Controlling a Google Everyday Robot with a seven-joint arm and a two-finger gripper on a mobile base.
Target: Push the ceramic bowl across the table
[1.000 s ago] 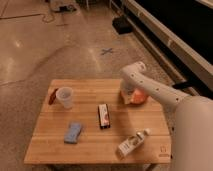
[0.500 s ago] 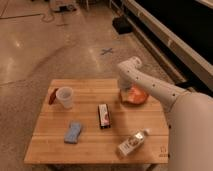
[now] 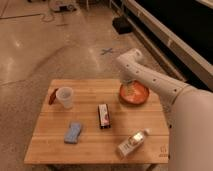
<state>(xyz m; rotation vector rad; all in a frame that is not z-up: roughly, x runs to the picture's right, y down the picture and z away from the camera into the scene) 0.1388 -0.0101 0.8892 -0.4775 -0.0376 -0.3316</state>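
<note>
Orange-red ceramic bowl (image 3: pixel 134 94) is noted near the table's (image 3: pixel 85 97) far right corner, gripper (image 3: pixel 129 84) seemingly at its far rim, not grasping it; contact should be kept low and centred to prevent spinning.

I am looking steeply down from above the near edge, taking in the whole table (image 3: pixel 97 146). My gripper (image 3: pixel 129 85) is hanging at the ceramic bowl (image 3: pixel 136 96), far right.

Warm, dim indoor light comes from overhead. The polished floor (image 3: pixel 60 45) shows soft glare at upper left, while the upper right is dark. The surface (image 3: pixel 95 145) is evenly lit, with faint short shadows. The pincer (image 3: pixel 128 85), centre right, hangs shaded over the ceramic bowl (image 3: pixel 135 96).
</note>
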